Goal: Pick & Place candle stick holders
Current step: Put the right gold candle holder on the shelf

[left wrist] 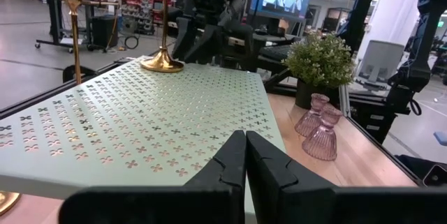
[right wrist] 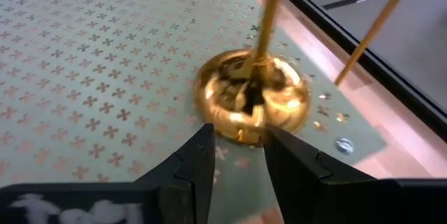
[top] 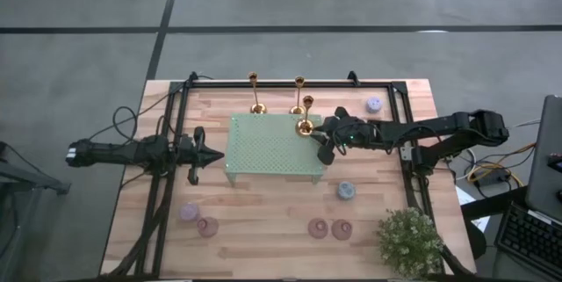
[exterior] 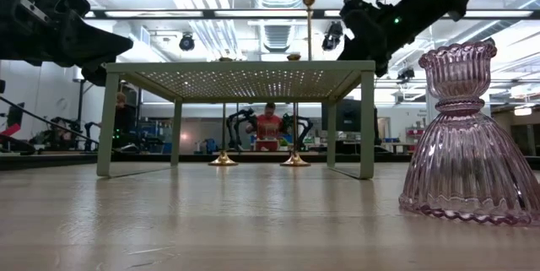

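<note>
Three gold candle stick holders show. One [top: 305, 126] stands upright by its round base [right wrist: 251, 97] on the far right corner of the green perforated stand [top: 272, 146]. Two others [top: 255, 104] [top: 299, 104] stand on the wooden table beyond the stand's far edge. My right gripper [right wrist: 237, 158] hovers open right beside the base on the stand, its fingertips apart, with nothing between them and the stem beyond them. My left gripper [left wrist: 244, 161] waits shut and level at the stand's left edge [top: 218, 153].
Squat pink pieces [top: 206, 227] [top: 329, 227], lavender ones [top: 189, 212] [top: 374, 104] and a blue one [top: 346, 191] stand around the stand. A potted plant [top: 408, 240] is at the near right corner. A black frame [top: 407, 141] borders the table.
</note>
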Tool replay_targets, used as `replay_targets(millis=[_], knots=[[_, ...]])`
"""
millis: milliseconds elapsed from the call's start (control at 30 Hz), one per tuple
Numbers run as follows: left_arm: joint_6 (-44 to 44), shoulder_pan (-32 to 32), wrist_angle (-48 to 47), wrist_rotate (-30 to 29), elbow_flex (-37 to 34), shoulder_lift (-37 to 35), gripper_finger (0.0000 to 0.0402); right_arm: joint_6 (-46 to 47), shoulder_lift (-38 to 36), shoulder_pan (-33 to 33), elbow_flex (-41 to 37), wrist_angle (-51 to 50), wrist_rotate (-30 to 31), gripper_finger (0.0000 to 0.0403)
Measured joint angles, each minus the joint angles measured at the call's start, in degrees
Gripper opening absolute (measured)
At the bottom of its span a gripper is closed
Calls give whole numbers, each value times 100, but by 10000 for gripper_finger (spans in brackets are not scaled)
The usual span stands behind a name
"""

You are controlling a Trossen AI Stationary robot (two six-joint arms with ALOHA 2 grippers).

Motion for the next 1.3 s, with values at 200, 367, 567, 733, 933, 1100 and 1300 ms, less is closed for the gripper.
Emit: replay_targets(millis=[200, 367, 567, 733, 933, 1100, 1300], knots=[[1, -1, 0, 2, 0, 2, 14, -106, -286, 0, 0, -26, 6, 101], [0, -2, 0, 2, 0, 2, 14, -109, -551, -2, 2, -255, 248, 98], [2, -1, 0, 1, 0, 2, 14, -127, -676, -7, 4, -134, 1274, 102], [1, -1, 0, 2, 0, 2, 14, -224, -587, -253, 4, -40, 1504, 95], [1, -1, 0, 1, 0, 2, 14, -437, -565, -609, 4, 181, 1410, 88], [0, -2, 0, 2, 0, 2, 14, -577, -565, -883, 7, 489, 888, 92], [2, -1, 0, 1, 0, 2, 14, -660, -565, -956, -2, 200, 435, 100]])
